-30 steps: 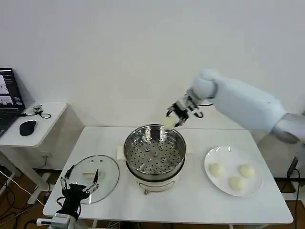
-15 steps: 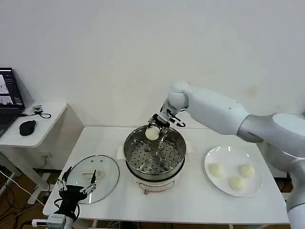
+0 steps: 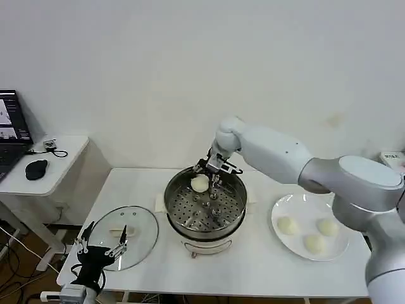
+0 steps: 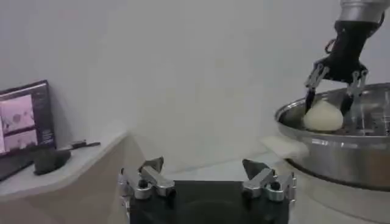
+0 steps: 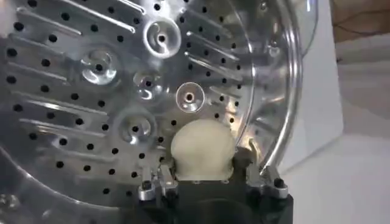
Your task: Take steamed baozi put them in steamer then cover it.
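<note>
The right gripper (image 3: 204,180) has its fingers clamped on one steamed baozi (image 3: 200,183), low inside the steamer (image 3: 205,204) near its 11 o'clock rim. Placement is under way; release likely follows. The left gripper (image 3: 104,244) waits, fingers spread wide, by the glass lid (image 3: 125,235) at 9 o'clock; three buns (image 3: 307,233) sit on the plate (image 3: 309,225) at 3 o'clock.

right gripper (image 3: 209,174) clamped, left gripper (image 3: 101,247) spread

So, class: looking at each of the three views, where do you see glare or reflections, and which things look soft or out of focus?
Head view: even lighting, with glare on the steamer rim and the glass lid. Left wrist view: the laptop and the left gripper look soft. Right wrist view: bright reflections on the perforated tray; the baozi in the right gripper is fairly sharp.
</note>
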Motion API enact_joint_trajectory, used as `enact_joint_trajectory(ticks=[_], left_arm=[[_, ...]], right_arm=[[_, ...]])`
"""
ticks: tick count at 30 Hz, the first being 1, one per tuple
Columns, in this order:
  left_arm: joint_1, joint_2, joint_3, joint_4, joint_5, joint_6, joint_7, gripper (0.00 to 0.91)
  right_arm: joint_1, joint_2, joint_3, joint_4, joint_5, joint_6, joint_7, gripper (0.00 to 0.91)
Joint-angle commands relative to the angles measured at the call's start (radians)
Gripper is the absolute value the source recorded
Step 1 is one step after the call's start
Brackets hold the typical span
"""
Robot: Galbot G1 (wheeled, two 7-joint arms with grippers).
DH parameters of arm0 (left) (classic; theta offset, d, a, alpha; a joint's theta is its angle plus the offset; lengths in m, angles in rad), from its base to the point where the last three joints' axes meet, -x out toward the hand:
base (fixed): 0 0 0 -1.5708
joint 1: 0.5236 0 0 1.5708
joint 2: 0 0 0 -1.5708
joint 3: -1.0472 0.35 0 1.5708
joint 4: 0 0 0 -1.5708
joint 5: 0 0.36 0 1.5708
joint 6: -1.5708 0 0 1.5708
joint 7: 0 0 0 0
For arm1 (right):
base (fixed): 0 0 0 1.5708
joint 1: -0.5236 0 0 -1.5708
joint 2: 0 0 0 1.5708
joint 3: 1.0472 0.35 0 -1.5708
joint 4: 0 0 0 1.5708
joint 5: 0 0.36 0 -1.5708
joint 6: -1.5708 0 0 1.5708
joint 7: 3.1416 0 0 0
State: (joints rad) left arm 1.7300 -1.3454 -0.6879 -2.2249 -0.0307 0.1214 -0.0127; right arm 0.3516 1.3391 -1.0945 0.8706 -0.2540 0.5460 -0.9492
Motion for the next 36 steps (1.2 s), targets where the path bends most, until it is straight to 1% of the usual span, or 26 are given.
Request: enact_joint_trajectory(ticks=[1, 4, 7, 8, 10, 11, 12, 13, 15, 16, 17, 18, 19, 20, 21, 23, 24, 25, 27, 29, 31, 34, 36], left_arm=[[0.0, 0.0, 0.001, -0.002, -0.006, 0.002, 0.0, 0.907], [-0.001, -0.002, 0.004, -0.006, -0.006, 0.002, 0.0, 0.907], [-0.002, -0.003, 0.005, -0.008, -0.006, 0.003, 0.0, 0.907], [-0.001, -0.003, 0.005, -0.009, -0.007, 0.003, 0.0, 0.907], [0.0, -0.001, 0.004, -0.01, -0.007, 0.003, 0.0, 0.907], [0.0, 0.0, 0.004, -0.01, -0.007, 0.003, 0.0, 0.907], [0.0, 0.001, 0.004, -0.01, -0.007, 0.003, 0.0, 0.907], [0.0, 0.002, 0.004, -0.011, -0.007, 0.004, 0.0, 0.907], [-0.002, 0.006, 0.01, -0.013, -0.007, 0.006, 0.001, 0.907], [-0.002, 0.008, 0.011, -0.015, -0.009, 0.006, 0.001, 0.907], [-0.002, 0.015, 0.012, -0.015, -0.011, 0.007, 0.002, 0.907], [-0.003, 0.021, 0.01, -0.015, -0.016, 0.007, 0.002, 0.907], [-0.004, 0.029, 0.007, -0.013, -0.024, 0.009, 0.002, 0.907], [-0.008, 0.037, 0.002, -0.012, -0.034, 0.011, 0.002, 0.907], [-0.011, 0.047, -0.001, -0.012, -0.04, 0.013, 0.002, 0.907], [-0.02, 0.064, -0.003, -0.015, -0.047, 0.017, 0.003, 0.907], [-0.024, 0.07, 0.001, -0.017, -0.047, 0.019, 0.003, 0.907], [-0.027, 0.078, 0.007, -0.019, -0.047, 0.02, 0.003, 0.907], [-0.034, 0.083, 0.023, -0.021, -0.043, 0.02, 0.004, 0.907], [-0.04, 0.082, 0.038, -0.019, -0.039, 0.021, 0.005, 0.907], [-0.047, 0.081, 0.051, -0.013, -0.032, 0.021, 0.006, 0.907], [-0.056, 0.084, 0.06, -0.007, -0.028, 0.021, 0.008, 0.907], [-0.061, 0.085, 0.062, -0.002, -0.026, 0.022, 0.008, 0.907]], right_arm=[[-0.003, 0.014, -0.003, -0.023, -0.034, 0.04, 0.018, 0.907], [0.016, 0.001, 0.0, 0.003, -0.012, 0.038, 0.019, 0.907], [0.051, -0.025, 0.002, 0.058, 0.054, 0.005, -0.001, 0.907], [0.091, -0.048, 0.004, 0.106, 0.12, -0.045, -0.023, 0.907], [0.134, -0.084, 0.003, 0.161, 0.176, -0.089, -0.04, 0.907], [0.189, -0.125, -0.013, 0.215, 0.237, -0.14, -0.048, 0.907], [0.214, -0.143, -0.028, 0.249, 0.255, -0.159, -0.048, 0.907], [0.244, -0.178, -0.05, 0.303, 0.306, -0.203, -0.049, 0.907], [0.305, -0.274, -0.102, 0.4, 0.411, -0.307, -0.045, 0.907], [0.331, -0.322, -0.121, 0.442, 0.431, -0.346, -0.044, 0.907], [0.357, -0.397, -0.139, 0.496, 0.444, -0.404, -0.047, 0.907], [0.366, -0.423, -0.15, 0.523, 0.446, -0.423, -0.048, 0.907], [0.383, -0.472, -0.17, 0.557, 0.447, -0.456, -0.048, 0.907], [0.393, -0.534, -0.191, 0.593, 0.443, -0.521, -0.048, 0.907], [0.404, -0.57, -0.214, 0.616, 0.44, -0.546, -0.048, 0.907], [0.411, -0.681, -0.247, 0.647, 0.435, -0.6, -0.035, 0.907], [0.406, -0.744, -0.261, 0.661, 0.427, -0.61, -0.031, 0.907], [0.396, -0.79, -0.272, 0.672, 0.42, -0.619, -0.027, 0.907], [0.369, -0.861, -0.28, 0.699, 0.412, -0.646, -0.011, 0.907], [0.338, -0.905, -0.281, 0.731, 0.405, -0.672, 0.003, 0.907], [0.307, -0.94, -0.284, 0.754, 0.392, -0.678, 0.006, 0.907], [0.263, -0.97, -0.284, 0.775, 0.384, -0.702, 0.015, 0.907], [0.212, -0.984, -0.252, 0.775, 0.375, -0.712, 0.021, 0.907]])
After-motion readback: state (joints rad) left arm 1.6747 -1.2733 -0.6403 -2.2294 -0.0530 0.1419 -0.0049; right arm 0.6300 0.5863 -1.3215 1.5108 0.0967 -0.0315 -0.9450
